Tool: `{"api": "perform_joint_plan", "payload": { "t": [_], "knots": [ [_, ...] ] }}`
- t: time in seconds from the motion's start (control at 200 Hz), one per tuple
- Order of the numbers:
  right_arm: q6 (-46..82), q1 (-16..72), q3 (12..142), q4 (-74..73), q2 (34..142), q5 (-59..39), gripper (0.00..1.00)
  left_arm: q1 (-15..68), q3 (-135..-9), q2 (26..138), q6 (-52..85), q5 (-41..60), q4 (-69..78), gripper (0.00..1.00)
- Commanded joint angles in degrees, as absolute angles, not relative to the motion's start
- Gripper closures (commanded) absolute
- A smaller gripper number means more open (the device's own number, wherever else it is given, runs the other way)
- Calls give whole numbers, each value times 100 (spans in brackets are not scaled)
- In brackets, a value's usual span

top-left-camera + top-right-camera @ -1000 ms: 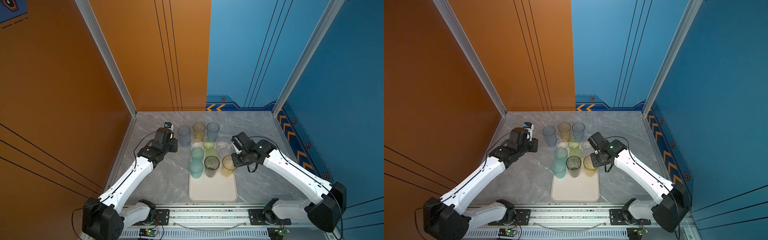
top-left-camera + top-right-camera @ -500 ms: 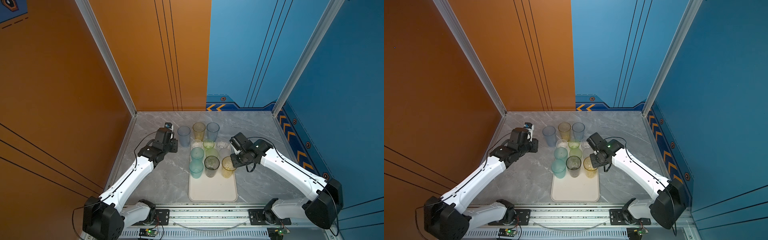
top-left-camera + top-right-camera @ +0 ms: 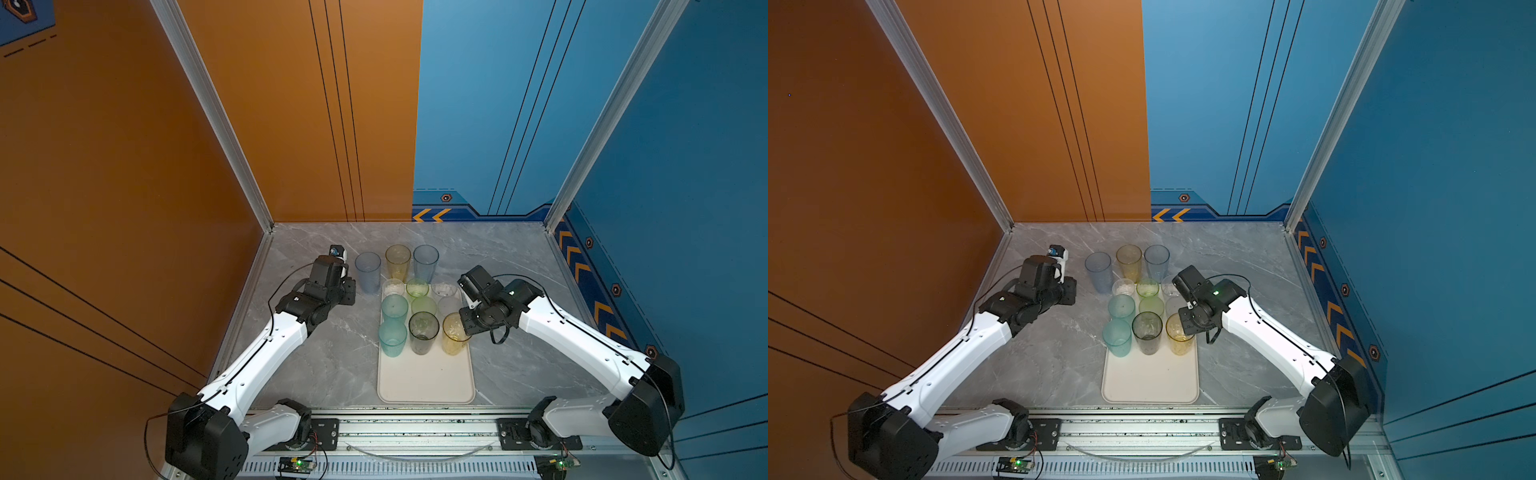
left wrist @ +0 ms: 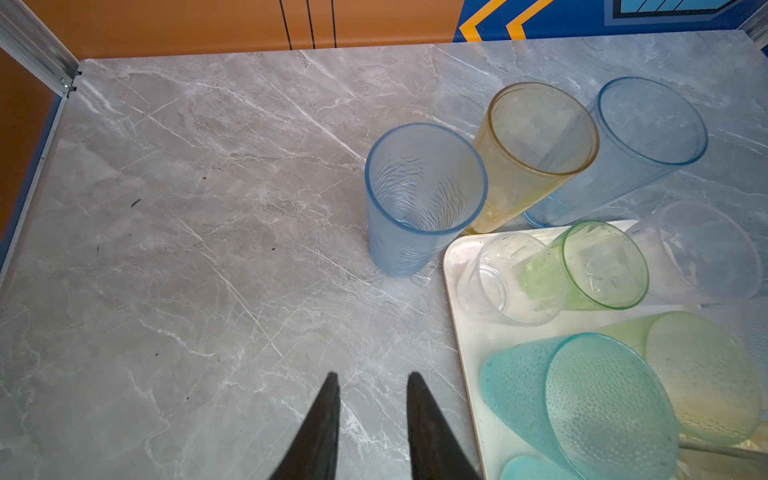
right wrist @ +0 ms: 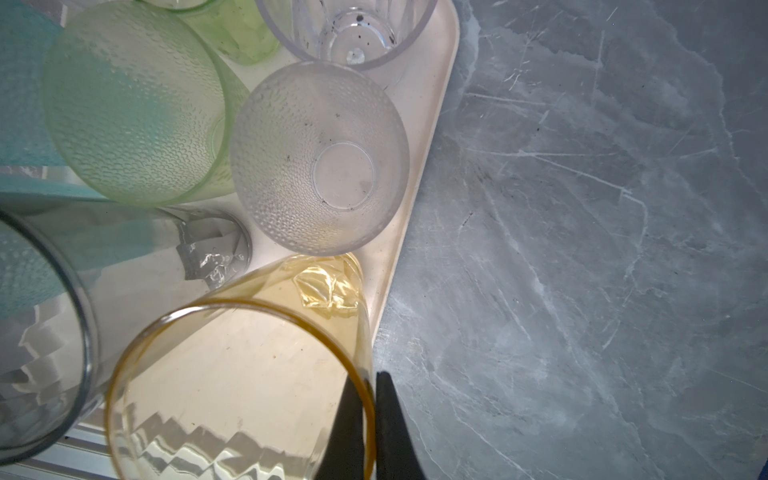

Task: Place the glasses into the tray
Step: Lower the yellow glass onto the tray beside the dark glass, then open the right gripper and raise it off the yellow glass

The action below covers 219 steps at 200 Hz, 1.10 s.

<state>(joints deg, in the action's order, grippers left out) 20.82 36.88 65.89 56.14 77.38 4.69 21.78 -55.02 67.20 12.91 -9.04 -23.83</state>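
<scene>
The cream-white tray (image 3: 426, 384) (image 3: 1150, 386) lies in the middle of the table in both top views. Several glasses stand in its far half. My right gripper (image 5: 369, 376) is shut on the rim of the tall yellow glass (image 5: 232, 386) (image 3: 455, 338), one finger inside and one outside; the glass's base is by the tray's right rim (image 5: 399, 249). Three tall glasses stand on the table behind the tray: pale blue (image 4: 419, 195), yellow (image 4: 536, 145) and blue (image 4: 640, 137). My left gripper (image 4: 372, 376) (image 3: 347, 291) hangs open and empty over bare table left of the tray.
The near half of the tray is bare. Walls close off the table at the back and on both sides (image 3: 266, 224). A metal rail (image 3: 415, 432) runs along the front edge. Grey marble table (image 4: 187, 249) stretches to the left of the glasses.
My right wrist has shifted slightly toward the tray while still holding the yellow glass. The left arm has hardly moved.
</scene>
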Motion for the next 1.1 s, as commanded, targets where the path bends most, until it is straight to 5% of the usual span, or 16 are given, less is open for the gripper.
{"api": "perform_joint_plan", "payload": {
  "t": [0.0,1.092],
  "knots": [
    [1981,3621,6535,5507,7743,492,96,2224,-5710,6746,1187,-935,-2505,71],
    [1969,3465,6463,5260,7424,288,68,2224,-5792,6811,1143,-1002,-2624,69]
  ]
}}
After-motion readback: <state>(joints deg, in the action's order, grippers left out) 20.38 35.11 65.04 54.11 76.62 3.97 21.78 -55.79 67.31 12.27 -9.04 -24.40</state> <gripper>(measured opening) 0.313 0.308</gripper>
